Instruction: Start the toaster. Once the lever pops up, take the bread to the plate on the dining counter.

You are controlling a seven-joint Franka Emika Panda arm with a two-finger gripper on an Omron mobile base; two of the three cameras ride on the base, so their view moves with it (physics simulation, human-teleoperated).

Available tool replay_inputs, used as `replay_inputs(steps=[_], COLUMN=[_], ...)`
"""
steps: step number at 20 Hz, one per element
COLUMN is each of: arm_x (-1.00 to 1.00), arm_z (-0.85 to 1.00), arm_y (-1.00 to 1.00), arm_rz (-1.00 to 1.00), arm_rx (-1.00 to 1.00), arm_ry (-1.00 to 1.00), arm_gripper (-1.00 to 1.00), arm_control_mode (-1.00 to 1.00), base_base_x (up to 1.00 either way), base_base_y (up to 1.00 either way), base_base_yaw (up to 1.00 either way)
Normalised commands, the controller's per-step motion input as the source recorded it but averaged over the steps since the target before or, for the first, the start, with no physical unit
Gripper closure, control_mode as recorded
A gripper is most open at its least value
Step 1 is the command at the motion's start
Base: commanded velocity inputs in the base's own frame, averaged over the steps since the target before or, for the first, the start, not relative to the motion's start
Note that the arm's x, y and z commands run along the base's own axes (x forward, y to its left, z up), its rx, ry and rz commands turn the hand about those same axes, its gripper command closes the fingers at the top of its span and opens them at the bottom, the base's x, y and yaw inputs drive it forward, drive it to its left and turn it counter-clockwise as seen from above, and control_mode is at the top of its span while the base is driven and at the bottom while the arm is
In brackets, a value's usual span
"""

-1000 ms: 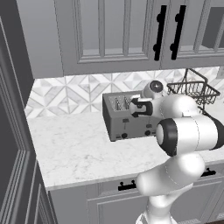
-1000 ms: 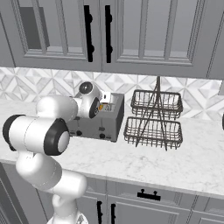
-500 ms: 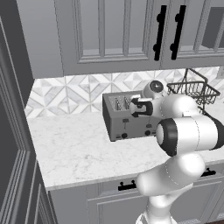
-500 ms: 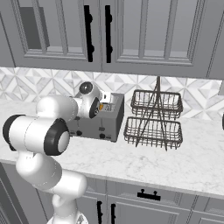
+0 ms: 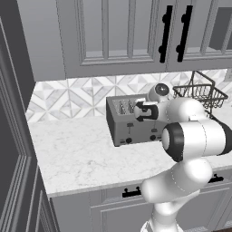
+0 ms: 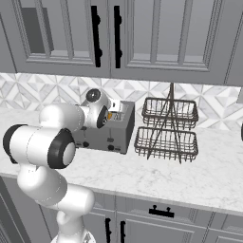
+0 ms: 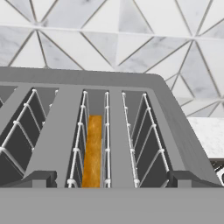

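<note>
Count: one toaster [image 5: 131, 122] with four slots, one bread [image 7: 93, 151] slice, one two-tier wire basket [image 6: 166, 129].
Contents: bread stands on edge in a middle slot — golden-tan.
Place: toaster on the marble worktop [image 5: 77, 154], basket at its 3 o'clock.
Jaws: gripper [image 7: 112, 177] spread wide, holding nothing — bread at 12 o'clock, between the tips.

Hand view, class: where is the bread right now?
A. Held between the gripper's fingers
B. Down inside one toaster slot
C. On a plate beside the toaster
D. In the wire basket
B: the golden-tan bread sits edge-up between the wire guides of a slot in the toaster, below its top.
</note>
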Motion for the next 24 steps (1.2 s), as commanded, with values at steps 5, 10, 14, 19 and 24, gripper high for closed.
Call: replay_inputs(steps=[5, 10, 14, 19, 24], arm_x=[0.0, 0.0, 0.0, 0.0, 0.0], arm_z=[0.0, 0.0, 0.0, 0.0, 0.0], arm_y=[0.0, 0.0, 0.0, 0.0, 0.0], arm_rz=[0.0, 0.0, 0.0, 0.0, 0.0], arm_rx=[0.0, 0.0, 0.0, 0.0, 0.0], arm_ry=[0.0, 0.0, 0.0, 0.0, 0.0], arm_gripper=[-1.0, -1.0, -1.0, -1.0, -1.0], arm_control_mode=[-1.0, -1.0, -1.0, -1.0, -1.0], base_base_x=[0.0, 0.0, 0.0, 0.0, 0.0], base_base_y=[0.0, 0.0, 0.0, 0.0, 0.0], base_base_yaw=[0.0, 0.0, 0.0, 0.0, 0.0])
